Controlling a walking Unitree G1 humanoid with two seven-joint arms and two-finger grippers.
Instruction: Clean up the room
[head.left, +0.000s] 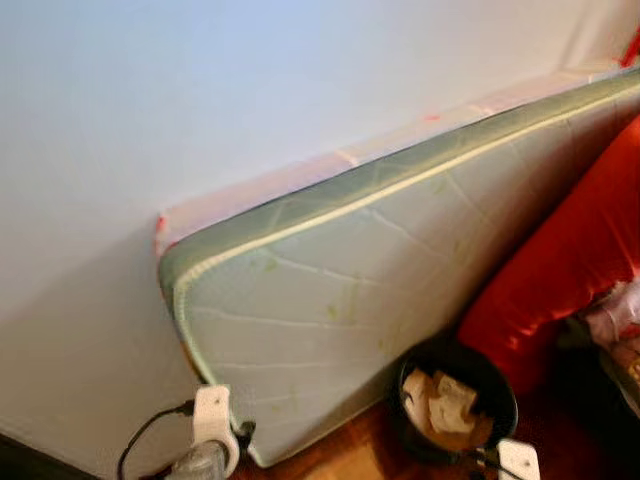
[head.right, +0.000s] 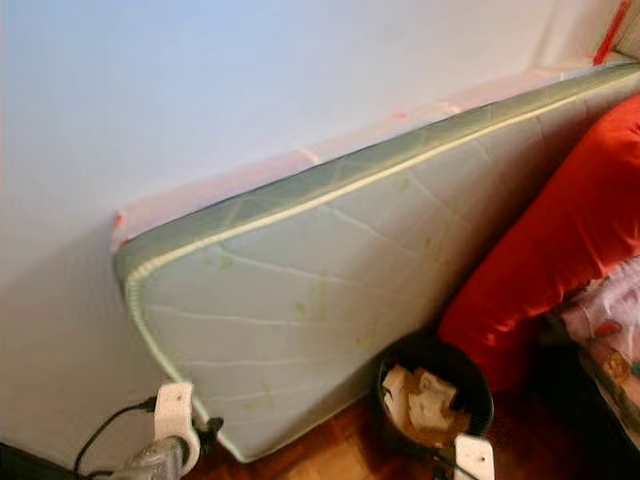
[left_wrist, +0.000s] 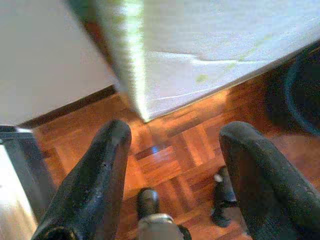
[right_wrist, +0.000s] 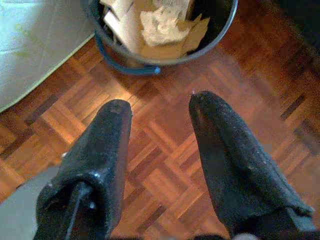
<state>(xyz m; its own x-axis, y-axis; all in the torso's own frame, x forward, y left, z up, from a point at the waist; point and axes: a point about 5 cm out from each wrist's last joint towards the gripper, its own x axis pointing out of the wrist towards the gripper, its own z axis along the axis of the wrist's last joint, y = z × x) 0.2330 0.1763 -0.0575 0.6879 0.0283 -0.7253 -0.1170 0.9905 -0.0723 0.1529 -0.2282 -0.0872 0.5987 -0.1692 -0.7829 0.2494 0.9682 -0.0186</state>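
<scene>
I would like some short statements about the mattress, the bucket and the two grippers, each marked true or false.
1. The mattress stands on its edge and leans against the wall. True.
2. The bucket holds nothing. False: it holds torn cardboard and paper.
3. The floor is wooden parquet. True.
4. The right gripper is shut on the bucket's handle. False: it is open above the floor, apart from the bucket.
5. The left gripper is open and holds nothing. True.
</scene>
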